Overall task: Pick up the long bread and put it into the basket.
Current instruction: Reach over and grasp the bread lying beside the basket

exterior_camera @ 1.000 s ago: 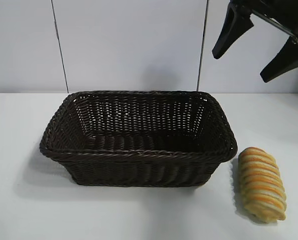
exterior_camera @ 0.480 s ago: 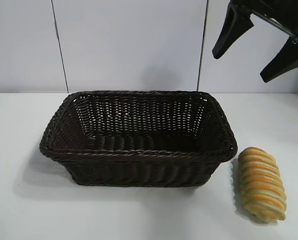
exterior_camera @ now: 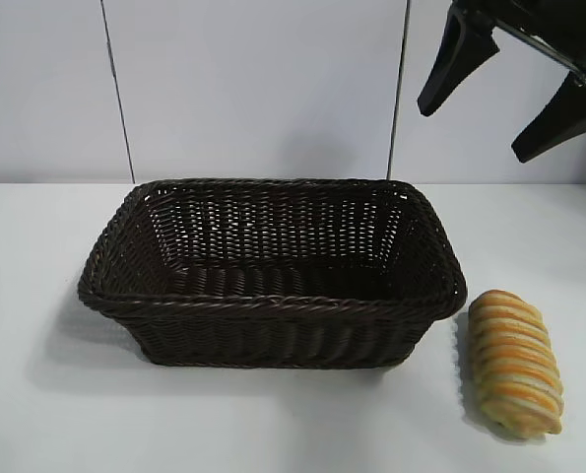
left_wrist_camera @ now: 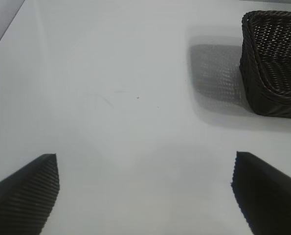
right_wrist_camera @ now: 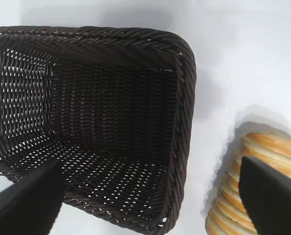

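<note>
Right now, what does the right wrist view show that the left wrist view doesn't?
Only the right wrist view shows the long bread, lying on the table beside the basket, most of the basket's empty inside, and the open right gripper above them. Only the left wrist view shows the open left gripper over bare table. Both show the basket, though the left sees just the left end of it, and the white table.

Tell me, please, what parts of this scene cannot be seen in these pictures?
- Long bread: in the right wrist view one end is cut off by the picture's edge, and a finger of the right gripper covers part.
- Basket: the left wrist view shows its left end only.
- Left gripper: absent from the exterior view.
- Right arm: cut off above the gripper in the exterior view.
</note>
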Available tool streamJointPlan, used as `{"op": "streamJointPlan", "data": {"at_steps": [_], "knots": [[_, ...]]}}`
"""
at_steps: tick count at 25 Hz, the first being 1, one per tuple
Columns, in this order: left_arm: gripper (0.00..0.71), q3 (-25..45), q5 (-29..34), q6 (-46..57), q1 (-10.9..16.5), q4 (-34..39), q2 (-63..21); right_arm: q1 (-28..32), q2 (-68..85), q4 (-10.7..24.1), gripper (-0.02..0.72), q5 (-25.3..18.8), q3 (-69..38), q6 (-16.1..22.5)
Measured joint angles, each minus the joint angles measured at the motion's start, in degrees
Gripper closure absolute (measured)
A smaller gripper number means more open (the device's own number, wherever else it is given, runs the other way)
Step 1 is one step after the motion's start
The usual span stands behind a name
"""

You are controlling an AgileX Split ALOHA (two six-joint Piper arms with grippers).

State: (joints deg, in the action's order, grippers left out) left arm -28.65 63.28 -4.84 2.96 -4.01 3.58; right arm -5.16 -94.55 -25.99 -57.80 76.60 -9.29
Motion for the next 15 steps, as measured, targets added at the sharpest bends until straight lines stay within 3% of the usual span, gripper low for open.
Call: {"op": "streamJointPlan", "data": {"at_steps": [4,9,15], "knots": [[0.016,0.0,0.0,0.0,-1.35,0.0,-0.05,0.0,2.15,1.88,0.008,-1.28,0.0,0.06],[0.016,0.0,-0.05,0.0,-3.55,0.0,-3.67,0.0,6.86,8.64,0.008,-3.41,0.0,2.63],[0.016,0.0,0.03,0.0,-3.83,0.0,-4.28,0.0,10.1,15.22,0.008,-7.39,0.0,5.88]]}}
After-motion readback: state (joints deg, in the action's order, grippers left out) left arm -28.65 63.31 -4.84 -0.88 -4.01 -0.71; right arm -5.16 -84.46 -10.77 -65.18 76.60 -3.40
